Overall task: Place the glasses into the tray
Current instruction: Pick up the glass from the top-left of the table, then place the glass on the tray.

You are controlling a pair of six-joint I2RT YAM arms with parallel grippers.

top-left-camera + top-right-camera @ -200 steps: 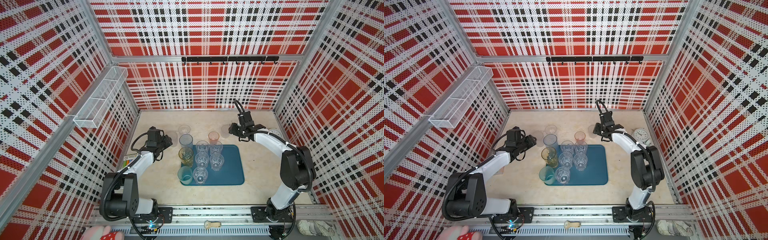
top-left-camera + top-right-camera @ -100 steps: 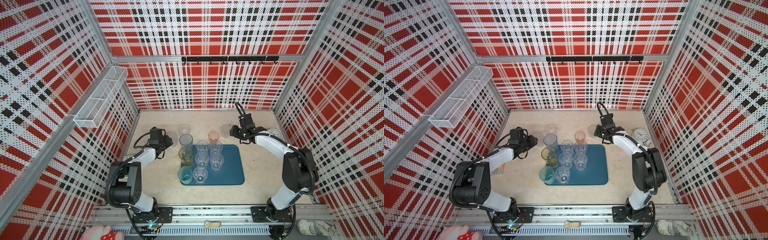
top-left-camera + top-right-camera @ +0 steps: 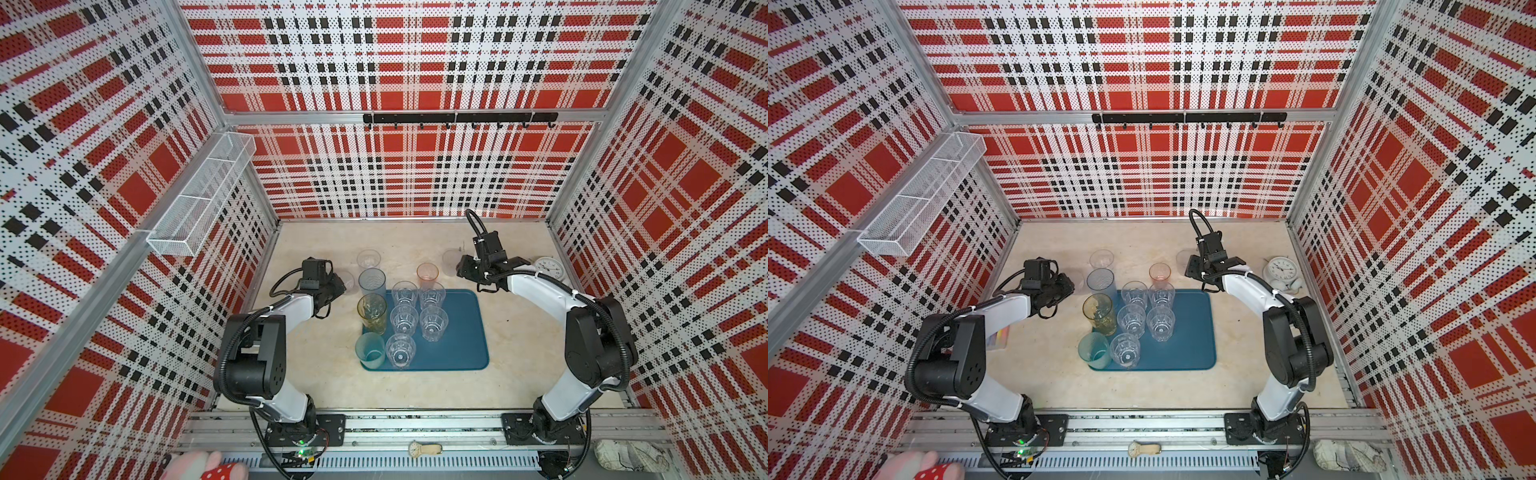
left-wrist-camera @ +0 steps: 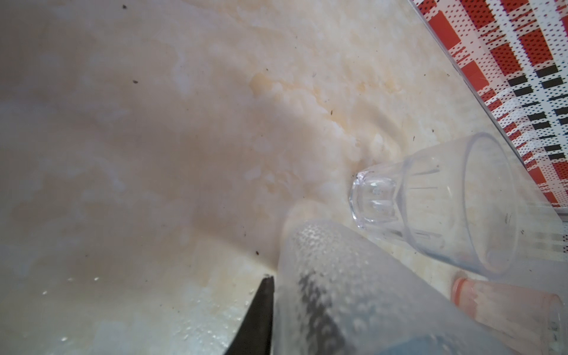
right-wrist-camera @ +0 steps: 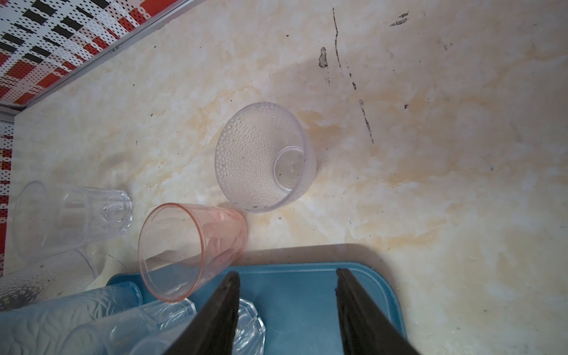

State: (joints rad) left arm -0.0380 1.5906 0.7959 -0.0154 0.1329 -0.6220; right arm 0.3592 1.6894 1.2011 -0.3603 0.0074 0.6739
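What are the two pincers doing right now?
Left pincer: closed on the frosted glass.
Right pincer: open, holding nothing.

Tray [image 3: 457, 340] teal-blue; walls [image 3: 415, 166] red/blk/wht plaid. Pink glass [image 3: 427, 272] behind tray, amber glass [image 3: 372, 311] at tray edge. Frosted glass [image 4: 338, 292] dimpled.

Left fingers [image 4: 260, 310] closed onto frosted glass [image 4: 344, 276]; left arm edged forward.

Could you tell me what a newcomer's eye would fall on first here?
The loud red, black and white plaid walls box in everything. At the middle of the beige table, a crowd of glasses stands on and beside the teal tray. The left hand has a frosted glass between its fingers.
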